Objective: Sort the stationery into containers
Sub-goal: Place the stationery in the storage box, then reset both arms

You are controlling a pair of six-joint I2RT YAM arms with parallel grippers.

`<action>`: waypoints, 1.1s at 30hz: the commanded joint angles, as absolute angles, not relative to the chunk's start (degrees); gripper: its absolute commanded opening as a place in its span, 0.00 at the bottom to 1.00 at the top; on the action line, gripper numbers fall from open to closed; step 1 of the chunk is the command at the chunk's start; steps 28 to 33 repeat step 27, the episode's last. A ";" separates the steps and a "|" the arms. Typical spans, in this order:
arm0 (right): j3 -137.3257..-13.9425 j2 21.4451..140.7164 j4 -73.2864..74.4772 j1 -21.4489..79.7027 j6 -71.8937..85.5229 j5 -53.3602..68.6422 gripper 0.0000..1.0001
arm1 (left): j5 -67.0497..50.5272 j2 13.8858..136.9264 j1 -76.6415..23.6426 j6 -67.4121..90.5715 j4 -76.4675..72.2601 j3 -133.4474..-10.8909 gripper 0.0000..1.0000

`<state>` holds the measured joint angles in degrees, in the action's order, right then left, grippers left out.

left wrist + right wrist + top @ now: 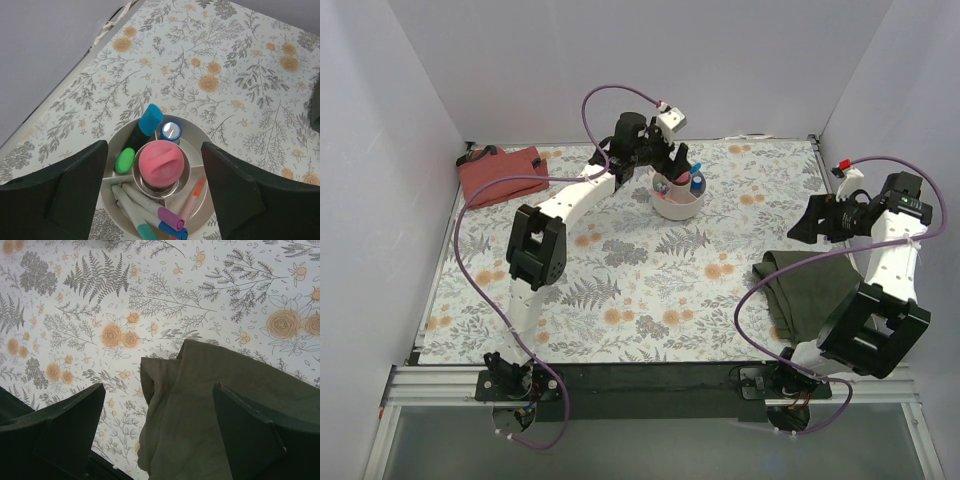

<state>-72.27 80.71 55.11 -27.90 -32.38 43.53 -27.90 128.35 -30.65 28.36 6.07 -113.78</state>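
Pink tube [159, 162] stood central in the tub [677, 210]; left gripper [153, 150] hung spread above it, right gripper [159, 387] spread over green cloth [200, 390]

No writing, number, brand or sign can be read in any view. The small blue-rimmed cylinder with a silvery top [171, 131] bears a faint dark mark that is too blurred to read. It stands at about one o'clock from the pink round-topped tube [158, 162], inside the low round white plastic tub [192, 137].
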 commanded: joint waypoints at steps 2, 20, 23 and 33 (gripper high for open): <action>-75.06 75.43 51.60 -23.22 -33.05 42.64 0.98 | -20.58 115.77 -32.70 25.67 7.64 -116.64 0.81; -81.12 72.96 31.73 -3.08 -3.51 6.59 0.98 | -3.86 85.61 -9.59 37.17 21.97 -85.45 0.85; -81.65 70.85 31.73 -2.90 -3.42 8.16 0.98 | -5.01 84.29 -7.38 38.15 21.53 -82.71 0.85; -76.83 67.07 30.15 -2.46 -4.66 11.60 0.98 | -5.98 83.94 -7.38 39.20 21.53 -81.74 0.85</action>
